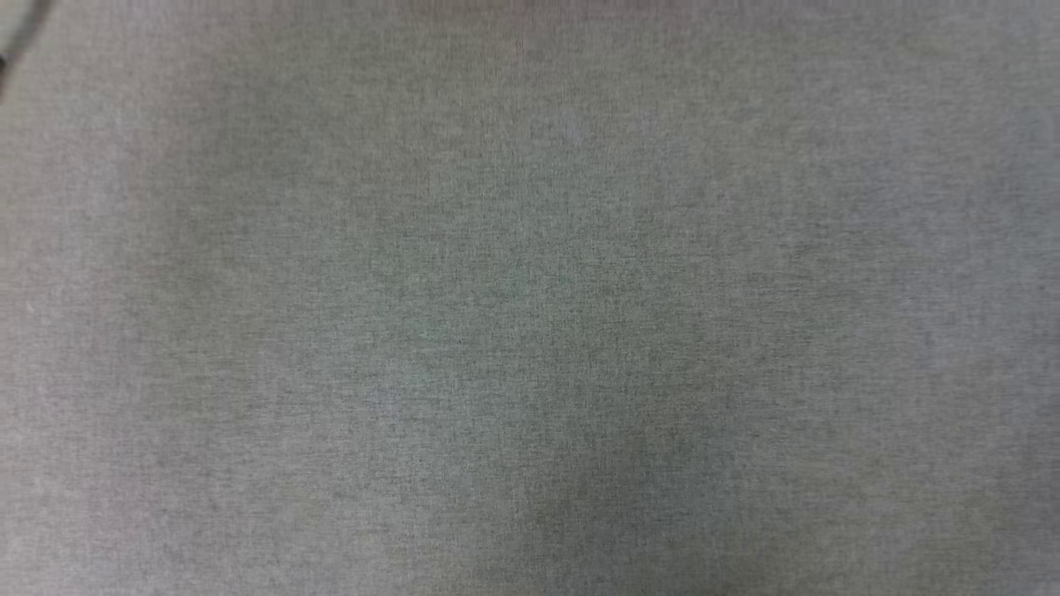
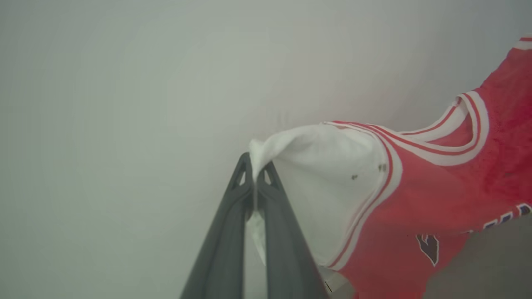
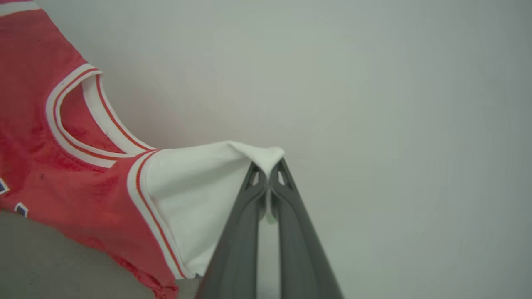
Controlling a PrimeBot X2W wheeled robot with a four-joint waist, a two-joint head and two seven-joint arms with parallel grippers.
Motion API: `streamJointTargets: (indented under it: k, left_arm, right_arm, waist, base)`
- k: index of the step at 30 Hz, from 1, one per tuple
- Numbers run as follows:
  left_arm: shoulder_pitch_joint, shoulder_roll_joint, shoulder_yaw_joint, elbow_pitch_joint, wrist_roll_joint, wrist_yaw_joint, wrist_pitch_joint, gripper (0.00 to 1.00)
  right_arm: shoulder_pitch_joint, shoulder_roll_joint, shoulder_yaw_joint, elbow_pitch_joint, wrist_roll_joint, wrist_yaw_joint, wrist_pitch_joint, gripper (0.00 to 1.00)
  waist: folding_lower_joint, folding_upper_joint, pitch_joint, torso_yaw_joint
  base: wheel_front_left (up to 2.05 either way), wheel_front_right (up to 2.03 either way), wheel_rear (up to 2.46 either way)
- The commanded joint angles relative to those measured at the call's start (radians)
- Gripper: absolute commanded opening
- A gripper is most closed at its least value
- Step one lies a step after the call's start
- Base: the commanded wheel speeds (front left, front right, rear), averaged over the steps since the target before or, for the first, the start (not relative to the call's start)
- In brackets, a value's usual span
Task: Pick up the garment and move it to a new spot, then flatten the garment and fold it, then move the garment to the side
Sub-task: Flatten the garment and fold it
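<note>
left claw (image 2: 254, 168) and right claw (image 3: 269, 172) tight on the garment (image 2: 415, 199) (a white sleeve each)

- Nothing here reads as a whole word or number.
- The garment (image 2: 415, 199) shows only cut-off scraps of dark, white-edged lettering (image 2: 428, 247) on its red front, too partial to make out.
</note>
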Motion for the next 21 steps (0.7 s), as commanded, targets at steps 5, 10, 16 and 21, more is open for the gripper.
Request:
streamJointTargets:
  k: [5, 10, 16, 21]
  left_arm:
    - [0.241, 0.016, -0.008, -0.015, -0.059, 0.005, -0.083, 0.0]
    - [0.46, 0.033, -0.014, -0.068, -0.106, 0.037, -0.132, 0.0]
    - [0.706, 0.07, -0.03, -0.16, -0.151, 0.096, -0.16, 0.0]
    - [0.948, 0.137, -0.031, -0.273, -0.217, 0.149, -0.166, 0.0]
  right_arm:
    - [0.221, 0.028, 0.058, -0.023, 0.072, -0.001, -0.065, 0.0]
    - [0.414, 0.021, 0.088, -0.065, 0.1, -0.001, -0.098, 0.0]
    - [0.613, -0.015, 0.087, -0.12, 0.123, -0.001, -0.118, 0.0]
    - [0.824, -0.068, 0.067, -0.19, 0.156, -0.001, -0.105, 0.0]
  waist:
    - [-0.0001, 0.0, -0.072, -0.006]
    - [-0.0001, 0.0, -0.126, 0.004]
    - [-0.0001, 0.0, -0.194, 0.008]
    - [-0.0001, 0.0, -0.264, 0.006]
  base:
    - [0.0, 0.0, 0.0]
    - [0.0, 0.0, 0.0]
    - [0.0, 0.0, 0.0]
    - [0.0, 0.0, 0.0]
